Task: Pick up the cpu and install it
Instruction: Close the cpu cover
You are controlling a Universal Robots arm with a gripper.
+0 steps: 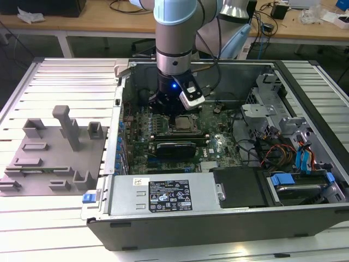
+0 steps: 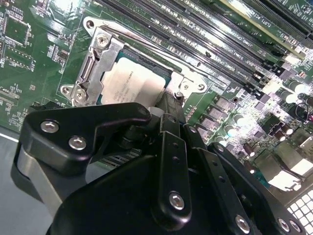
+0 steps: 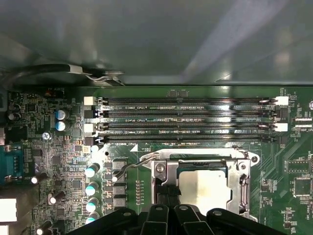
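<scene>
Big open computer case (image 1: 218,218) sits on the slatted table (image 1: 65,76), with the grey tray (image 1: 52,158) off on the exterior view's left and the arm (image 1: 174,38) reaching down inside over the green board (image 1: 218,144). The cpu (image 3: 203,188) lies flat in the metal-framed socket (image 3: 243,169), pale top up. In the first wrist view the gripper (image 3: 169,194) is right at the chip's edge, its fingers (image 3: 165,193) covering that spot, so whether they grip it is hidden.

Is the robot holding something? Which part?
Cannot tell: the gripper sits at one edge of the cpu, which lies in the socket; the grip itself is hidden.
</scene>
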